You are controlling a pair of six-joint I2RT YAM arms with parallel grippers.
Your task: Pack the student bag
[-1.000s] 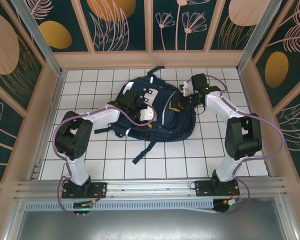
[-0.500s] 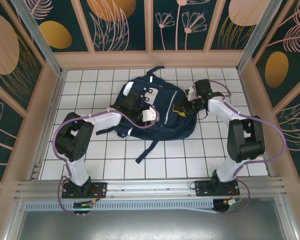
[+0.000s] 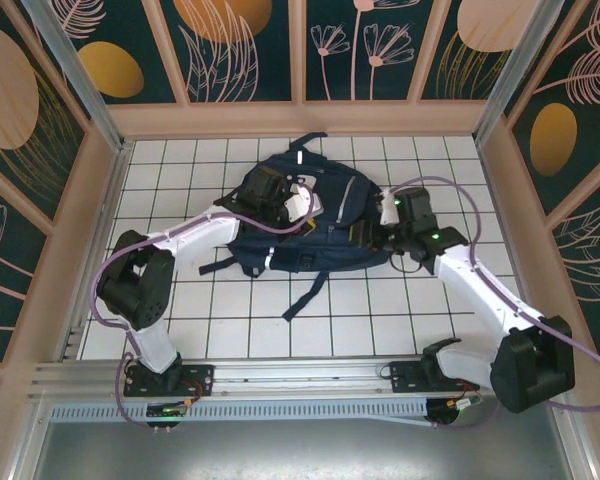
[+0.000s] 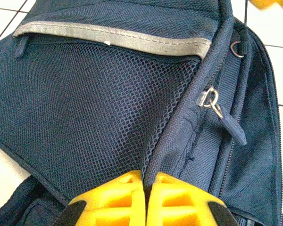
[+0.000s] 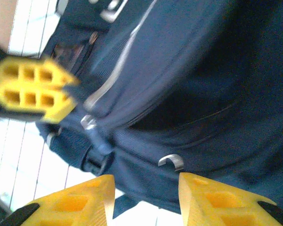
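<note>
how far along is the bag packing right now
Barely started. Done: the bag lies on the table between both arms. In hand: the left gripper is shut on a fold of fabric beside the zip pull, whose zip looks open; the right gripper hangs open at the bag's side. Left: putting anything in.

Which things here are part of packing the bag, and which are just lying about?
Job in hand:
student bag
left gripper, jaws pinching its seam
right gripper, jaws open

Just surroundings:
white tiled table
patterned wall panels
</note>
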